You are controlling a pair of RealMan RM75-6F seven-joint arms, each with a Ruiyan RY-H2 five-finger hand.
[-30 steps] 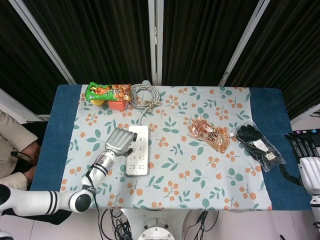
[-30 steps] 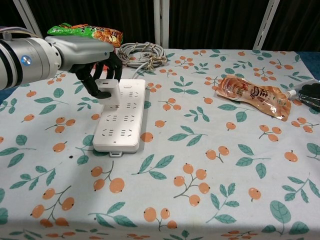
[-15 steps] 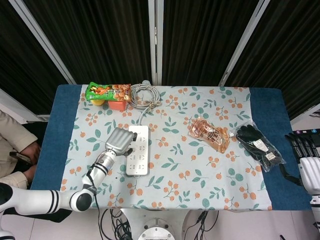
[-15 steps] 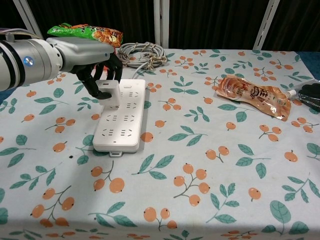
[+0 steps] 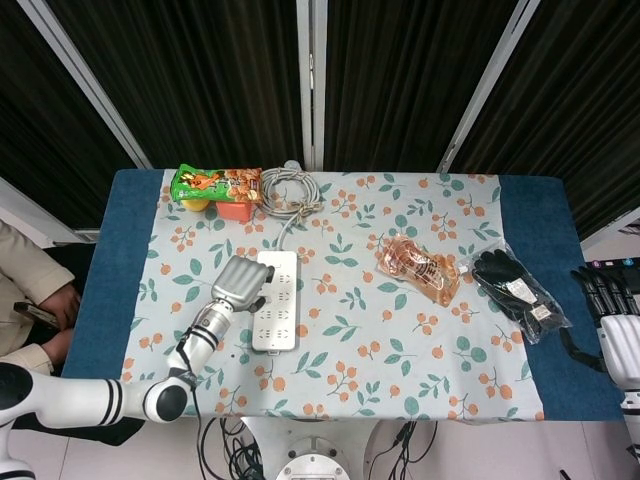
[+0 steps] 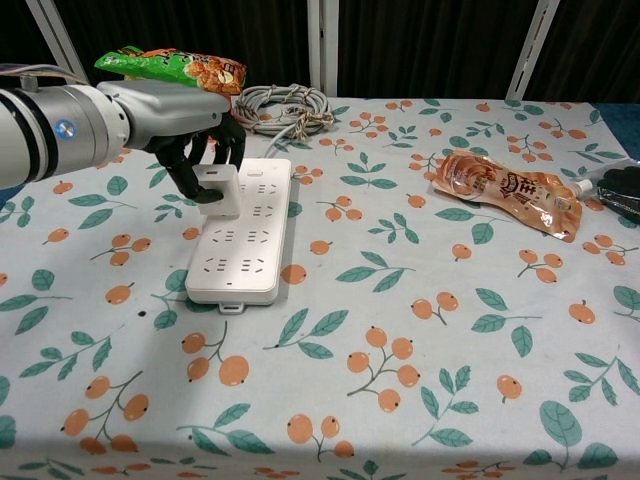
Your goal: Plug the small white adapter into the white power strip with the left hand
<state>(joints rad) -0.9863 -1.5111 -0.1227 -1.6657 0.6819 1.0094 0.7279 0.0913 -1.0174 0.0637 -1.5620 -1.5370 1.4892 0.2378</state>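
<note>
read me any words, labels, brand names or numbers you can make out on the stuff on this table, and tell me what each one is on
Nothing can be read as text.
Green snack bag: printing too blurred to read.
Orange pouch: dark lettering, too small and blurred to read.
Black gloves packet: white label, unreadable.
White power strip and small white adapter: no legible markings.

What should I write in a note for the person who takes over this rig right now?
Left hand: holds the small white adapter in its fingers, over the far left part of the white power strip.
Right hand: at the table's right edge, holds nothing; fingers partly seen.
Power strip lies flat on the tablecloth, its cable coiled behind it.
Done: adapter picked up and brought to the strip.
Left: I cannot tell whether it is seated. Check, press it in fully, then let go.
</note>
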